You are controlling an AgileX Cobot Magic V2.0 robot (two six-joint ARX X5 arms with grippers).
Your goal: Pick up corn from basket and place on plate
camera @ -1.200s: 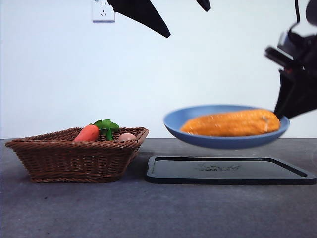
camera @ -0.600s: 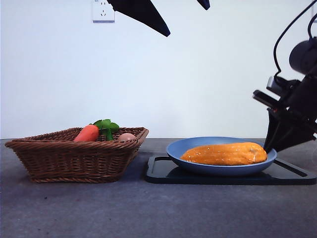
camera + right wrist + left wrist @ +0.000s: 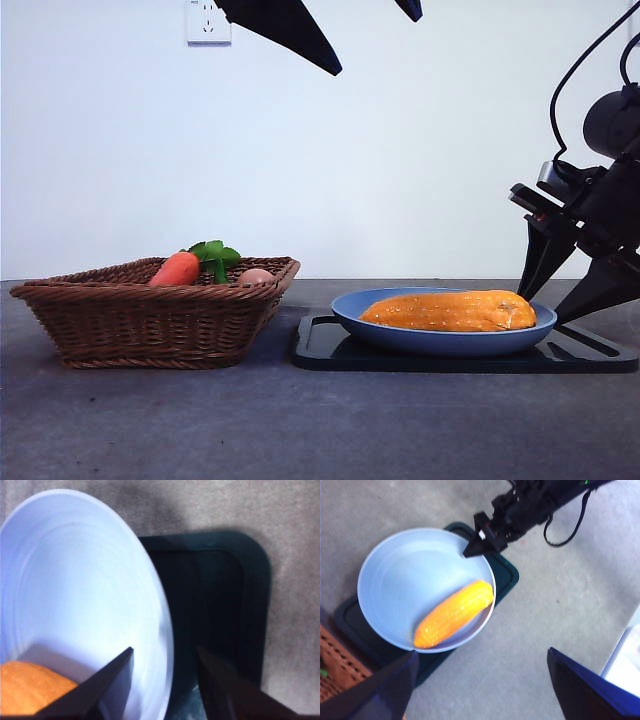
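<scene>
The corn (image 3: 450, 310) lies lengthwise in the light-blue plate (image 3: 440, 342), which rests on the black tray (image 3: 325, 352). My right gripper (image 3: 541, 308) stands open at the plate's right end. In the right wrist view its jaws sit on either side of the plate (image 3: 75, 580) rim, apart from it, and the corn (image 3: 30, 690) shows beside one jaw. My left gripper (image 3: 378, 45) hangs high above, open and empty. Its wrist view looks down on the corn (image 3: 455, 612), the plate (image 3: 405, 575) and the right gripper (image 3: 475, 547). The wicker basket (image 3: 150, 320) stands at the left.
A carrot with green leaves (image 3: 177, 268) and a small pinkish ball (image 3: 256, 276) lie in the basket. The black tray (image 3: 220, 605) reaches a little past the plate on the right. A wall socket (image 3: 208, 20) is on the white wall behind.
The plate with the corn came down from the air onto the black tray. The right gripper, which held the plate's rim, has opened.
</scene>
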